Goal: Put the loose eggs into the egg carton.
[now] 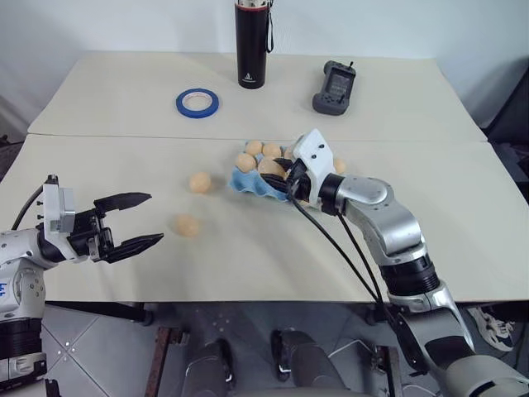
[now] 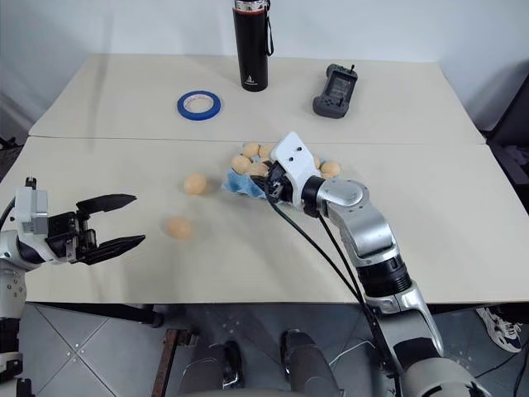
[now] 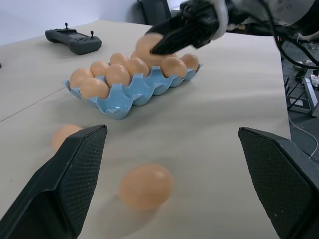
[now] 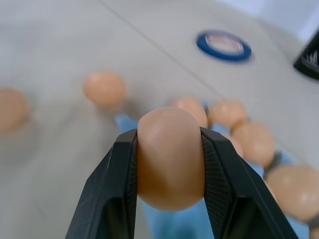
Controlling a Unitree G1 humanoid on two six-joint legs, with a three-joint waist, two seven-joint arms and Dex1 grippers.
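Note:
The light blue egg carton (image 1: 246,185) lies mid-table with several tan eggs in its cups. My right gripper (image 4: 168,133) hangs just over the carton's near side, shut on one egg (image 4: 171,159) pinched between its two black fingers; the left wrist view shows that egg (image 3: 148,44) held above the filled cups. Two loose eggs rest on the table to the left of the carton, one (image 1: 199,182) near its corner and one (image 1: 187,225) closer to me. My left gripper (image 1: 155,218) stands open and level just left of the nearer loose egg (image 3: 146,186), touching nothing.
A black bottle (image 1: 251,45) stands at the table's far edge, with a blue tape roll (image 1: 197,102) to its left and a dark handheld controller (image 1: 334,87) to its right. A seam crosses the table behind the carton.

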